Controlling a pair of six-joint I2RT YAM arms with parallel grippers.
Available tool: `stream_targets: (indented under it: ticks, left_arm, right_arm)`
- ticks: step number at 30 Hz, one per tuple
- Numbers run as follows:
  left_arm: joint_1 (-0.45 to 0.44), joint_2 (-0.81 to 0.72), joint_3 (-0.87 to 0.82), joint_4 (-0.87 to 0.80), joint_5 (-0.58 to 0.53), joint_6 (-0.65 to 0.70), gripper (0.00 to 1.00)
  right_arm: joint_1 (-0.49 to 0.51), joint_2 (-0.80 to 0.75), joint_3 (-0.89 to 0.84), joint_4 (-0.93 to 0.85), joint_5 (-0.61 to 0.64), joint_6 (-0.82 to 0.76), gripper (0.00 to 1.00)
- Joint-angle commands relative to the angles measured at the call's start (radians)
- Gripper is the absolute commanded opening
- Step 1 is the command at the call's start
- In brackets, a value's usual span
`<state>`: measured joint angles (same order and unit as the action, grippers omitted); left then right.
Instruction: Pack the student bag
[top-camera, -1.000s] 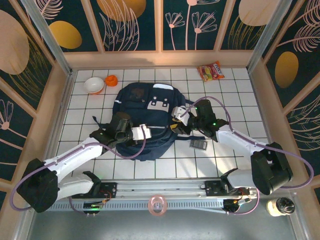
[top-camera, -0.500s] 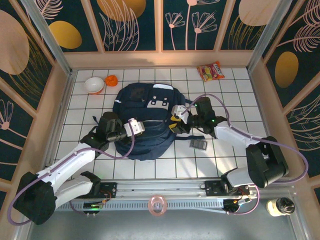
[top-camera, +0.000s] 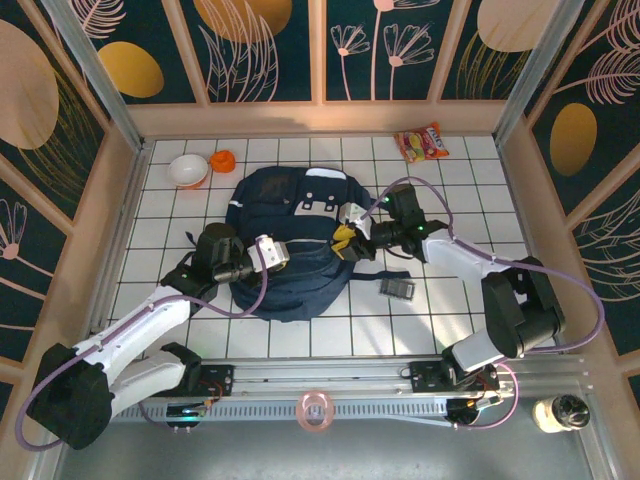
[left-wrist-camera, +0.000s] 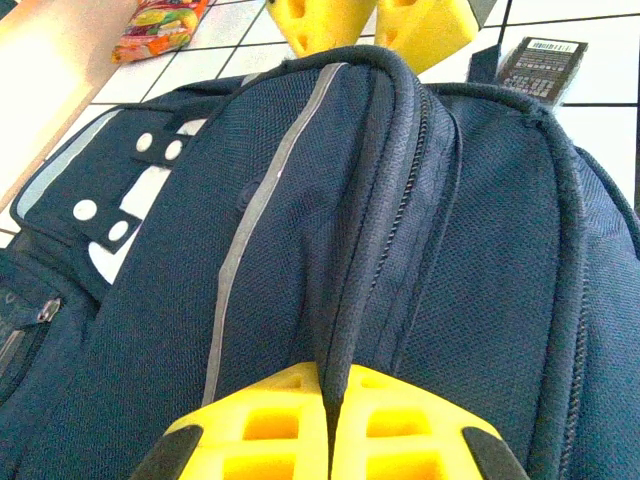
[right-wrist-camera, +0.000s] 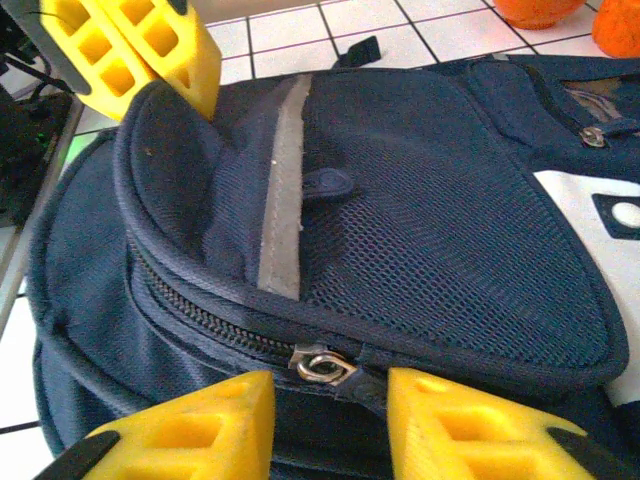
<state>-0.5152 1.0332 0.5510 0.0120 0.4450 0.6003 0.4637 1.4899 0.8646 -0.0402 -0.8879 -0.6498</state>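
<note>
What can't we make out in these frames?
Inside of the student bag: all views, its own fabric covers it.
Label on the dark flat item: top view, too small; left wrist, bag covers part.
Print on the snack packet: top view, too small.
Fabric pinched by the left gripper: left wrist, hidden between its fingers.

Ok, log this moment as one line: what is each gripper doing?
left gripper: shut on fabric fold of student bag | right gripper: open, straddling zipper pull, not clamped
</note>
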Motion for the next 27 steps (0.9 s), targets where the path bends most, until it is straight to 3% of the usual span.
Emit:
stream_targets:
  ticks: [1, 7, 10, 12, 14, 20, 27]
  left_arm:
    - [0.000, -0.007, 0.021, 0.134, 0.067, -0.017, 0.00]
    - [0.000, -0.007, 0.023, 0.135, 0.044, -0.014, 0.00]
    - [0.001, -0.009, 0.024, 0.137, 0.049, -0.015, 0.00]
    - [0.001, -0.007, 0.027, 0.141, 0.060, -0.019, 0.00]
    - [0.001, -0.007, 0.032, 0.141, 0.076, -0.023, 0.00]
    - [0.001, -0.012, 0.028, 0.149, 0.085, -0.029, 0.00]
    - [0.001, -0.012, 0.023, 0.184, 0.123, -0.051, 0.00]
  right_arm:
    - [0.010, -0.002, 0.034, -0.117, -0.082, -0.006, 0.28]
    - [0.010, -0.025, 0.028, -0.177, -0.077, 0.007, 0.15]
    - [0.009, -0.027, 0.029, -0.187, -0.070, 0.010, 0.14]
    - [0.011, -0.024, 0.028, -0.179, -0.061, 0.014, 0.18]
    - [0.012, -0.020, 0.025, -0.144, -0.032, 0.035, 0.28]
    - [0.000, -0.090, -0.003, -0.097, 0.052, 0.035, 0.37]
    - [-0.041, -0.169, -0.081, 0.049, 0.058, 0.050, 0.46]
